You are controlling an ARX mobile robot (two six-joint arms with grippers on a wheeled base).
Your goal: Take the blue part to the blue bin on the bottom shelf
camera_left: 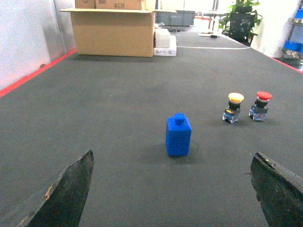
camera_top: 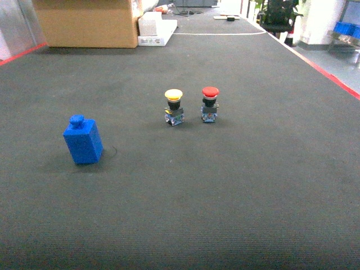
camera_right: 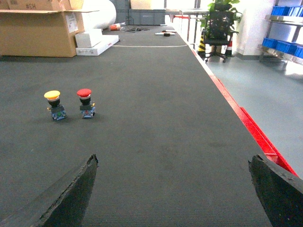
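Observation:
The blue part [camera_top: 83, 140] is a small blue block with a knob on top. It stands upright on the dark mat [camera_top: 225, 185], left of centre. In the left wrist view the blue part [camera_left: 178, 135] sits straight ahead of my left gripper [camera_left: 173, 158], which is open and holds nothing. My right gripper [camera_right: 173, 156] is also open over bare mat, empty. Neither gripper shows in the head view. The bottom shelf is out of view. I cannot tell whether any far blue crate is the blue bin.
A yellow-capped push button [camera_top: 174, 107] and a red-capped push button [camera_top: 210, 104] stand side by side right of the blue part. A cardboard box [camera_top: 90, 22] and white boxes [camera_top: 156, 28] sit at the far edge. Red tape [camera_right: 246, 118] edges the mat; a rack with blue crates [camera_right: 284, 45] stands far right.

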